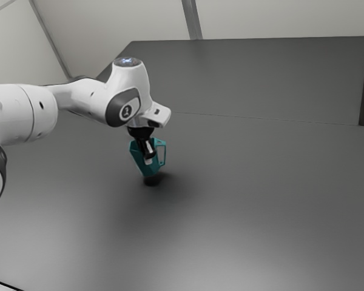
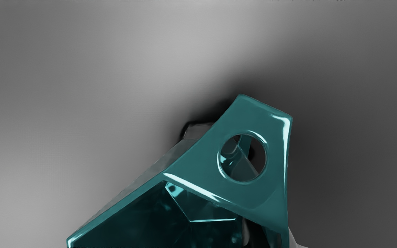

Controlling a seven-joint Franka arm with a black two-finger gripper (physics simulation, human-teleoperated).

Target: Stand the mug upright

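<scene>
The mug (image 1: 150, 170) sits tilted in the gripper's (image 1: 149, 159) grasp

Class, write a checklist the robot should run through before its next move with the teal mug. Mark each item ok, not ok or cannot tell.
1. Open end of the mug facing up: ok; the wrist view looks down into it.
2. Narrow end toward the table: ok.
3. Handle out at the mug's side: ok, toward the exterior view's right.
4. Bottom resting flat on the table: cannot tell; the spot beneath is too dark.
5. Gripper clear of the mug, ready to lift away: not ok; it is down at the mug.
</scene>
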